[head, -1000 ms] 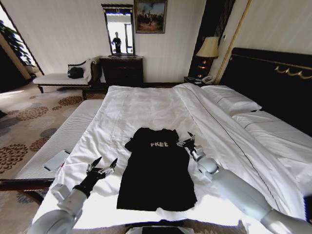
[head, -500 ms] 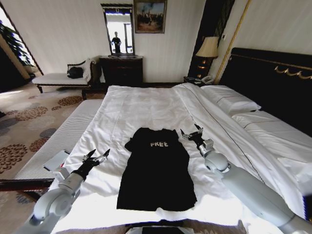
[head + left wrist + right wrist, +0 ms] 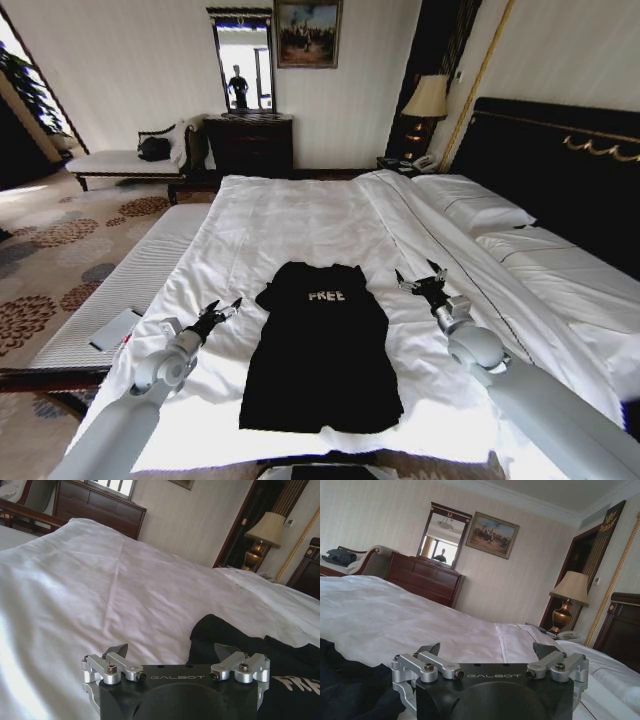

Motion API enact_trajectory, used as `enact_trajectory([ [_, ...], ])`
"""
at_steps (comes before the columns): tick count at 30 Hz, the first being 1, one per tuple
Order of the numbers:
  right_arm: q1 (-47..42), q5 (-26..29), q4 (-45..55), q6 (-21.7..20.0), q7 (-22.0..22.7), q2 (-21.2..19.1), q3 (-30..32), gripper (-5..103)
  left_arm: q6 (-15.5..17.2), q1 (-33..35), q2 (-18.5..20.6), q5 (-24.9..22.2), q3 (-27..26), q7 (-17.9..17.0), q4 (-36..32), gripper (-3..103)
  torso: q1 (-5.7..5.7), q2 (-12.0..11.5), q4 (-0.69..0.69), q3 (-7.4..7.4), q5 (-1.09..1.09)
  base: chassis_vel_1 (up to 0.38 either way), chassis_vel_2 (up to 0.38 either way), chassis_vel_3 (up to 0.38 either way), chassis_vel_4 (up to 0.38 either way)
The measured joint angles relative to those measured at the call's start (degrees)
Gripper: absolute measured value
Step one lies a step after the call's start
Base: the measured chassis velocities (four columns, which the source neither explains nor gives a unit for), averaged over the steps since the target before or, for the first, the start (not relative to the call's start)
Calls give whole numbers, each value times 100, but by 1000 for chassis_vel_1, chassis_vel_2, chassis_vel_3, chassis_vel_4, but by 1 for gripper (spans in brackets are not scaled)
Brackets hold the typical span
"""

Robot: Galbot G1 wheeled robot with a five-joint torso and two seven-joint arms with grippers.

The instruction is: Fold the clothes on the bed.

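The clothes are one black T-shirt (image 3: 320,355) with white "FREE" lettering. It lies flat, lettering up, on the white duvet of the bed (image 3: 300,220), near the bed's front edge. My left gripper (image 3: 226,309) is open just above the duvet, a short way left of the shirt's left sleeve. In the left wrist view the left gripper (image 3: 171,649) holds nothing, with the shirt (image 3: 280,655) just ahead of one finger. My right gripper (image 3: 421,279) is open over the duvet, right of the shirt's right shoulder. In the right wrist view the right gripper (image 3: 486,649) has the shirt (image 3: 350,685) off to one side.
White pillows (image 3: 480,205) and a dark headboard (image 3: 560,165) lie along the bed's right. A pale bench (image 3: 125,285) with a flat white object (image 3: 115,328) stands to the bed's left. A dresser with mirror (image 3: 250,140) and a lamp (image 3: 428,100) stand beyond.
My left gripper has reached forward and right, closer to the shirt's left sleeve. My right gripper has moved right, away from the shirt's shoulder. The shirt has not moved.
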Motion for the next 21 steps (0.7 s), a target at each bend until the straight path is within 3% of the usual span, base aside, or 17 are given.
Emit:
enact_trajectory([
  [19,49,-30,-89,44,-20,27,-135,100,-9,-1421,-552,124,1469,-1,1393,94,0,-1,-1,0,1,0,0,0,0],
  [21,99,-38,-125,58,-21,24,-198,100,-38,-1545,-579,257,1695,-1,1545,85,0,0,-1,0,0,0,0,0,0],
])
